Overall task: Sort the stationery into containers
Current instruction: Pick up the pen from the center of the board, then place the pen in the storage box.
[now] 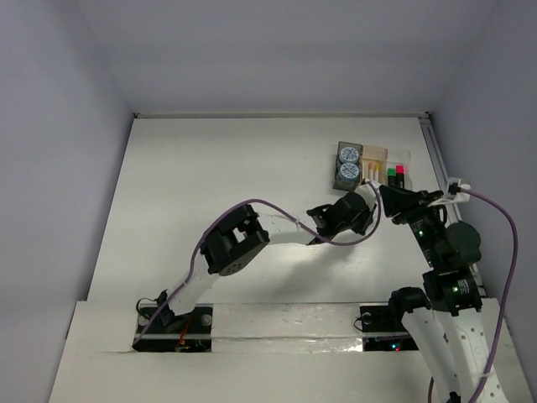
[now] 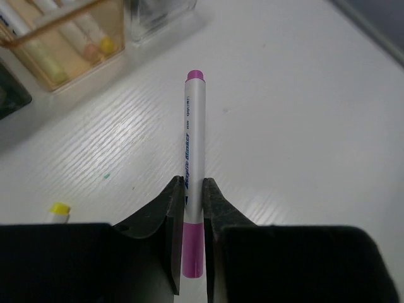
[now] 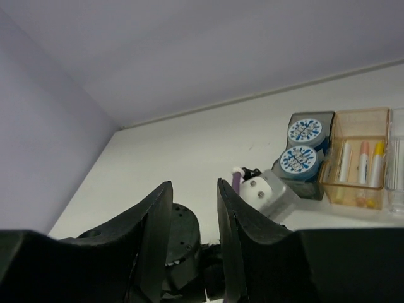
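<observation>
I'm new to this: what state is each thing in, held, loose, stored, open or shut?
Left jaws: shut on the purple pen.
Right jaws: open, empty.
Blue-white rolls: both in the dark grey tray.
Amber tray: holds pens.
Highlighters: in the clear tray.
Yellow-capped pen: loose on the table.

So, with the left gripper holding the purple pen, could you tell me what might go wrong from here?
The left gripper pinches the purple pen near one end, with most of the barrel sticking out, so it might pivot or slip in transit. The amber tray already holds pens, so this one could catch on its rim. The open right gripper sits close by; the arms might bump.
</observation>
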Tool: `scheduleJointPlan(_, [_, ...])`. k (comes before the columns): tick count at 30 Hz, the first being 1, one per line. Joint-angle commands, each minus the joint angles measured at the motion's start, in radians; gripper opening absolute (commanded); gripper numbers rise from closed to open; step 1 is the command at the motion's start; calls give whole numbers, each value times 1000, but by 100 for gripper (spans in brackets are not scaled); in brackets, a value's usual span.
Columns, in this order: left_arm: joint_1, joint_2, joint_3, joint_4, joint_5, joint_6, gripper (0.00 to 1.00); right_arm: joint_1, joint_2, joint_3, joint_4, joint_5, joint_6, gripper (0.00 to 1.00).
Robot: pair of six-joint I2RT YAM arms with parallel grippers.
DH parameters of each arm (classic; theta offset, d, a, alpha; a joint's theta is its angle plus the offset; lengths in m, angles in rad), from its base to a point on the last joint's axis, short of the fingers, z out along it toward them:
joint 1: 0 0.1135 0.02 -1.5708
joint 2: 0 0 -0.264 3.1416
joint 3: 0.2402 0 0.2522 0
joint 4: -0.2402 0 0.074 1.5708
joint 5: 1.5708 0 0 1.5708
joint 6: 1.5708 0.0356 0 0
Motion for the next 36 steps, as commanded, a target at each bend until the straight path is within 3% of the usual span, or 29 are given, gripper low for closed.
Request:
scheduleJointPlan(1, [24,-88,64,110,35,-117,0,-2,-60,26,8,75,-10,40])
scheduleJointPlan(6, [99,14,202,137,99,-288,0,-2,-80,20,4,92,-9,40])
scheduleJointPlan(13, [166,140,354,177,141,-393,0,-2,-83,7,16,72,-1,40])
scheduleJointPlan(17, [188,203,471,185,138,-413,0,-2,-76,2,24,59,4,40])
scheduleJointPlan(36, [226,395,683,187,22,-439,1,-2,-53,-6,36,17,4,40])
